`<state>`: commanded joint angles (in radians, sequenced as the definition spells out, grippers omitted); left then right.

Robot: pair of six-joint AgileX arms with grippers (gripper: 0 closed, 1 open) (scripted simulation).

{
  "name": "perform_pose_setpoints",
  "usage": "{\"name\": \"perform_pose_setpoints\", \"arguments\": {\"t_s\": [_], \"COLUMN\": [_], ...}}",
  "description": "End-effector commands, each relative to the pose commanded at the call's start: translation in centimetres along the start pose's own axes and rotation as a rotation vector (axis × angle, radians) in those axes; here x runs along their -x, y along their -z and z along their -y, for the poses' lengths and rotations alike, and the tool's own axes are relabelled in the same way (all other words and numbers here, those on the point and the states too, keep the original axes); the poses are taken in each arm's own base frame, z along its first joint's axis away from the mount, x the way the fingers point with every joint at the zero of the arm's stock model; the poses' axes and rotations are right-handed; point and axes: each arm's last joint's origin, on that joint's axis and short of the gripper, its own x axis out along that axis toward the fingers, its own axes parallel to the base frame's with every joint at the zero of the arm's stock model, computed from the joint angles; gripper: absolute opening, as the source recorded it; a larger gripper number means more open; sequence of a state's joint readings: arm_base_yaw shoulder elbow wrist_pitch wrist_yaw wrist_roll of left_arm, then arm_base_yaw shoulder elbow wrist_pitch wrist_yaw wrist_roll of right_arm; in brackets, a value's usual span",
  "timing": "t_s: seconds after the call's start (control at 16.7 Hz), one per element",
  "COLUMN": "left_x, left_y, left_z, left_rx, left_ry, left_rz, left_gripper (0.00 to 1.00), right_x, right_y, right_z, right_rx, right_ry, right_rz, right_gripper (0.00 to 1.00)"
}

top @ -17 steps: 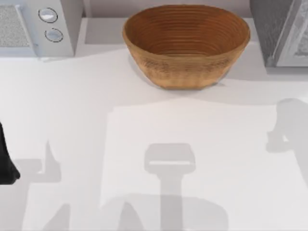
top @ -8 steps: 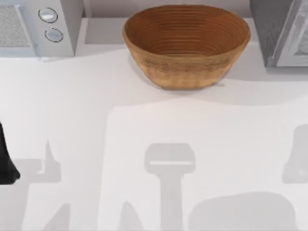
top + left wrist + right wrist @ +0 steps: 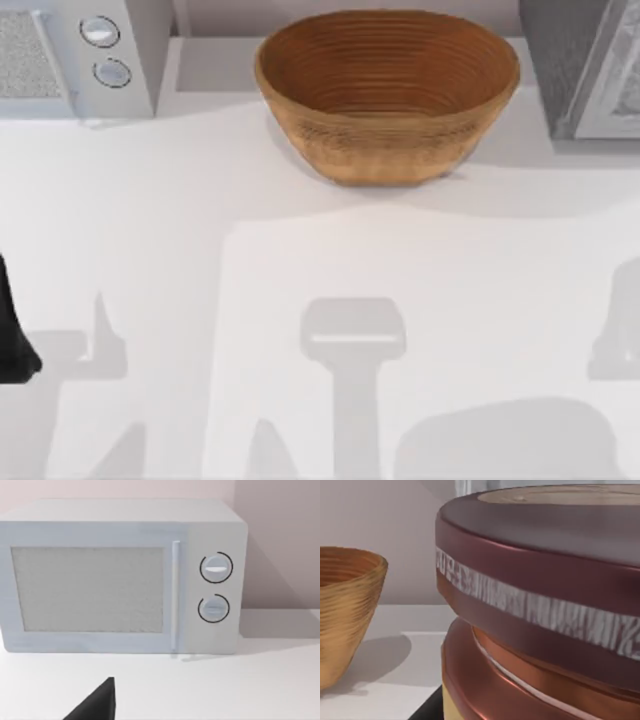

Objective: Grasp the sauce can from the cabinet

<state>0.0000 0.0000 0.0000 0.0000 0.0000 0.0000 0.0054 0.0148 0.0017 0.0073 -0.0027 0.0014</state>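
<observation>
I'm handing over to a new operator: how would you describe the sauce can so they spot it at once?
Start from the big brown woven bowl at the back middle of the white table. In the right wrist view the sauce can looms very close beside that bowl. Unlike the woven bowl, it is smooth: a maroon top band with a pale strip, a coppery red rim and a tan body below.

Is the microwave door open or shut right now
Shut. In the left wrist view the microwave door sits flush with its front, its handle lying straight beside the two dials, with no gap showing.
</observation>
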Motion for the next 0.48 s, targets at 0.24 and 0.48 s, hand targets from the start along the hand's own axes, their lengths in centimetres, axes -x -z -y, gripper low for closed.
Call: {"name": "perform_pose_setpoints", "arguments": {"t_s": [0.24, 0.48], "left_x": [0.0, 0.0], "left_y": [0.0, 0.0], "left_z": [0.0, 0.0], "left_rx": [0.0, 0.0], "left_ry": [0.0, 0.0], "left_rz": [0.0, 0.0], "left_gripper": [1.0, 1.0], "right_x": [-0.8, -3.1], "right_y": [-1.0, -2.4], "right_z": [-0.4, -1.2], "right_rx": [0.001, 0.004], "right_ry": [-0.066, -0.181], "right_rz": [0.021, 0.033], "right_gripper": [0.0, 0.0]}}
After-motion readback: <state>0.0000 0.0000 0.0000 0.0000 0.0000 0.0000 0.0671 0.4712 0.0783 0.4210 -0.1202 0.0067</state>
